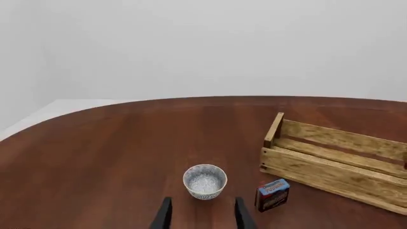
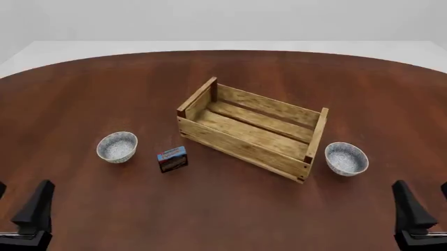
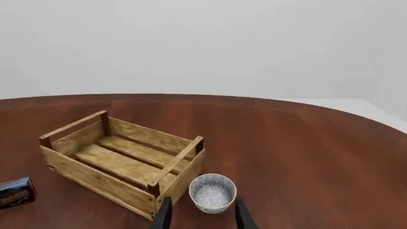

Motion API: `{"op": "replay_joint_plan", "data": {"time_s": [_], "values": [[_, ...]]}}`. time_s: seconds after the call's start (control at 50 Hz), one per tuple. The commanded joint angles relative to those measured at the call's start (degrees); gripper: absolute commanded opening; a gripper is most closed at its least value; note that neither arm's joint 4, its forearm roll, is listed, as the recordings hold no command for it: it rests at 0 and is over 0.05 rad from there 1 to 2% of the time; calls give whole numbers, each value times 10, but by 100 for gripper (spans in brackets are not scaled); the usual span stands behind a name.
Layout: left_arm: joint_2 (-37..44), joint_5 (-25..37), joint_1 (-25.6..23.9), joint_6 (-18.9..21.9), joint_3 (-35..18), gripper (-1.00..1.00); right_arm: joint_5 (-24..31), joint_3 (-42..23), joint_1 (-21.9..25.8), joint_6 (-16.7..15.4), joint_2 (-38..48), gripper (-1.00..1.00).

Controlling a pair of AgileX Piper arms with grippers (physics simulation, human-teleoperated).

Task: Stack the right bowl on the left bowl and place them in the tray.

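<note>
The left bowl (image 2: 116, 147) (image 1: 205, 181), white with a blue speckled pattern, sits upright on the table, left of the wooden slat tray (image 2: 241, 149) (image 1: 330, 174). A matching right bowl (image 2: 346, 158) (image 3: 213, 192) stands just off the tray's (image 3: 95, 179) right corner. Both bowls and the tray hold nothing. My left gripper (image 2: 18, 201) (image 1: 203, 217) hangs open near the front left edge, short of the left bowl. My right gripper (image 2: 424, 201) (image 3: 203, 217) is open at the front right, short of the right bowl.
A small blue-and-red box (image 2: 171, 159) (image 1: 272, 194) (image 3: 16, 192) stands between the left bowl and the tray. The tray lies skewed at the middle of the round brown table (image 2: 231, 209). A pale floor and wall lie beyond the table's far edge.
</note>
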Motion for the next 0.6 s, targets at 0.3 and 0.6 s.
{"op": "replay_joint_plan", "data": {"time_s": [0.3, 0.6], "values": [[9, -19, 6, -2, 5, 100, 47, -103, -2, -17, 123, 100], [4, -13, -2, 1, 4, 100, 171, -263, -14, -36, 266, 100]]}}
